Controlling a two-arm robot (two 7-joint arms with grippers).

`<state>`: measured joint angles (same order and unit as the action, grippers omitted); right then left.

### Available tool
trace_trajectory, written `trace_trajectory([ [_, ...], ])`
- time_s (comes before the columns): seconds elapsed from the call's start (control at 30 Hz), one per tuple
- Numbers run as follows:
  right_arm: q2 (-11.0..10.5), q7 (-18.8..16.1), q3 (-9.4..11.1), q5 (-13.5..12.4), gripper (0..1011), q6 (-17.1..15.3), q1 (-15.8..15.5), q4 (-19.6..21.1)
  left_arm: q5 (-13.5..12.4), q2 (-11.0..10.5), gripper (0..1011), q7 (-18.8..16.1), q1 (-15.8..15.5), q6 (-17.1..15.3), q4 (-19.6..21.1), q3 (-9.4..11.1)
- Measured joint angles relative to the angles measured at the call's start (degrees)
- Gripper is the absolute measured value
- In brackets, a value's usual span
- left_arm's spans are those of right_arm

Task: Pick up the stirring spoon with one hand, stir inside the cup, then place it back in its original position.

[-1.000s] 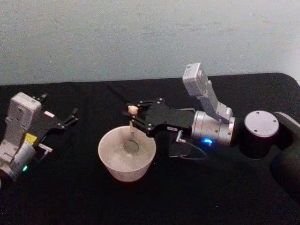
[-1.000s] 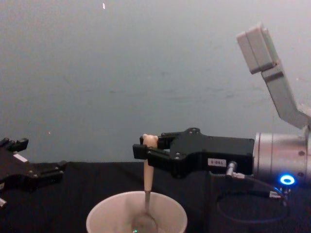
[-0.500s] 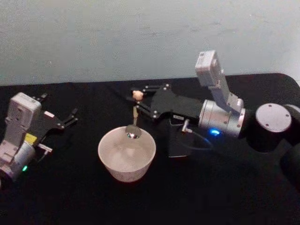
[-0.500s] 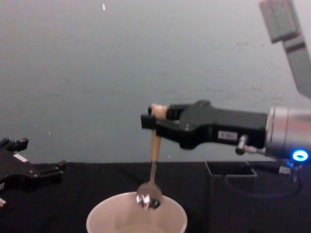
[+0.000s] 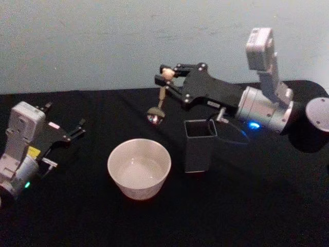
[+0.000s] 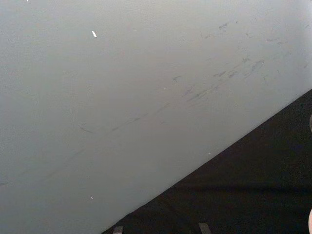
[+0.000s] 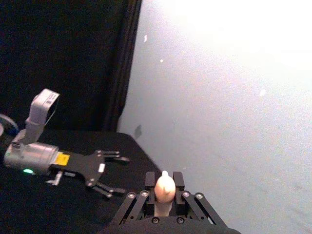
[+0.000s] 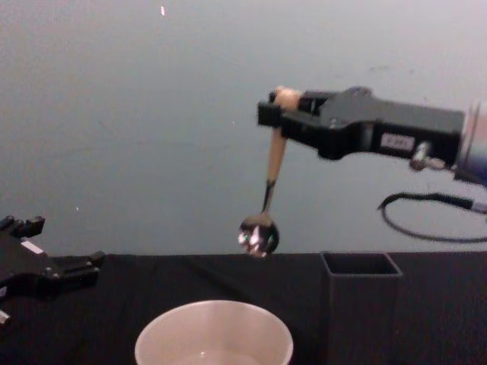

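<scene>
Head view: spoon held in the air between cup and holder

At the left edge of the black table (image 5: 77, 216) the left gripper (image 5: 64, 116) rests idle, its jaws spread wide with nothing between them. In the chest view its body is cut off by the frame's left edge. The left wrist view gives the pale wall (image 6: 122, 73) and a strip of the table, with two small tips barely poking in at the frame's edge, too little to read.

The cup (image 5: 136, 188) stands upright near the middle of the table. Its inside looks pale and I cannot tell whether anything is in it. The chest view cuts off its lower part.

The spoon (image 5: 161, 99) hangs clear of the cup, behind it and off to its right. It is tilted a little, so the shiny bowl at the bottom sits left of the handle's top. It touches neither the cup nor the table.

The holder (image 5: 199, 152) stands upright just right of the cup, apart from it, with an open mouth.

The right gripper (image 5: 163, 76) reaches in from the right, above the holder. Its jaws are closed narrowly on the spoon's top end, whose details are too small to make out. Its wrist runs off the chest view's right edge.
</scene>
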<state>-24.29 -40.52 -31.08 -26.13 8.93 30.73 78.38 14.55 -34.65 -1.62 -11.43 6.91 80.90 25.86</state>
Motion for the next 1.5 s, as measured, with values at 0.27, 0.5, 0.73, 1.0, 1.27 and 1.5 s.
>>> trace_trajectory([
  [0.27,-2.8,1.46,2.69,-0.01,214,0.43,-0.77,2.22,0.0,0.0,1001,0.0,0.0,0.0,0.0,0.0],
  [0.5,-5.07,2.45,4.42,0.22,214,0.01,-2.34,3.85,0.0,0.0,1001,0.0,0.0,0.0,0.0,0.0],
  [0.73,-6.62,2.96,5.59,0.12,214,-0.83,-4.25,5.7,0.0,0.0,1001,0.0,0.0,0.0,0.0,0.0],
  [1.0,-7.28,3.11,6.22,-0.26,214,-1.58,-5.7,7.04,0.0,0.0,1001,0.0,0.0,0.0,0.0,0.0],
  [1.27,-7.46,3.47,6.52,-0.47,214,-2.11,-6.57,7.74,0.0,0.0,1001,0.0,0.0,0.0,0.0,0.0],
  [1.5,-7.84,3.65,7.05,-0.47,214,-1.96,-7.03,8.86,0.0,0.0,1002,0.0,0.0,0.0,0.0,0.0],
])
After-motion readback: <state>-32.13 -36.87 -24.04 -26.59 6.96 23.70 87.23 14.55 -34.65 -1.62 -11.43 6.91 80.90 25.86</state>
